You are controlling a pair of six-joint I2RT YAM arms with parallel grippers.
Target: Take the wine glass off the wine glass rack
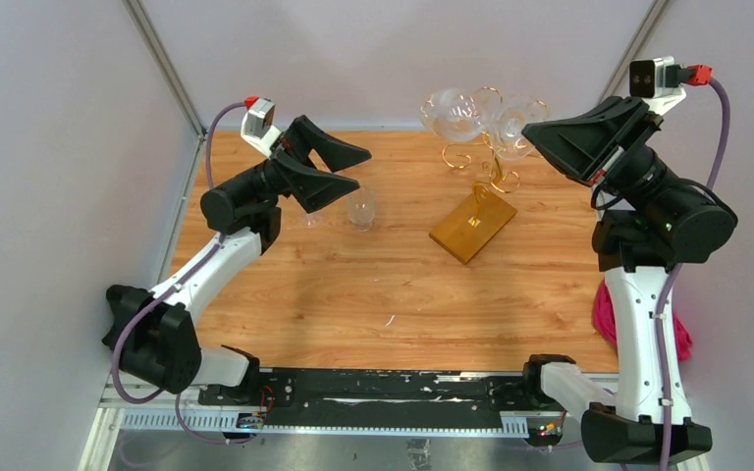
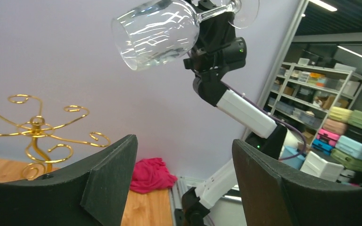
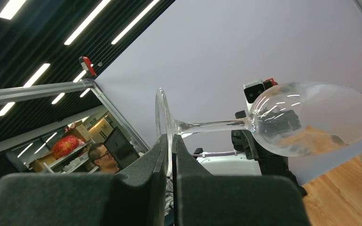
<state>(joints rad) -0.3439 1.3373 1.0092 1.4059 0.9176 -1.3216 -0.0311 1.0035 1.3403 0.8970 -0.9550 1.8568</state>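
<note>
Clenched the right gripper [image 3: 171,143] fingers [image 3: 143,169] flat against each other on the thin foot of the wine glass [image 3: 311,117], pinching that clear disc edge-on at the very tips. Spread the left gripper [image 2: 185,141] fingers [image 2: 108,181] wide apart, released, with the pale wall [image 2: 52,56] and the right arm [image 2: 245,113] showing through the gap.

Saw the wooden table [image 1: 353,294] filling the middle of the top view. Found the wine glass rack [image 2: 37,126] standing upright toward the far right of that table, its flat amber base [image 1: 472,224] turned at an angle to the table edges and its curled gold arms bare in the left wrist view. Noted a crumpled pink cloth [image 2: 153,175] off the table's right edge, beside the lower white link of the right arm.

Held the wine glass on its side, high in the air, stem roughly level, bowl pointing away from the right gripper and toward the left arm [image 1: 206,270]. Placed it, by the left wrist view, above and to the right of the rack, apart from every gold curl. Saw its bowl merely overlapping the rack's top arms in the top view. Spotted a second clear glass [image 1: 360,208] on the table just beside the left gripper, by the finger nearer the arm bases and outside the gap. Could not tell from above whether upright or tipped.
</note>
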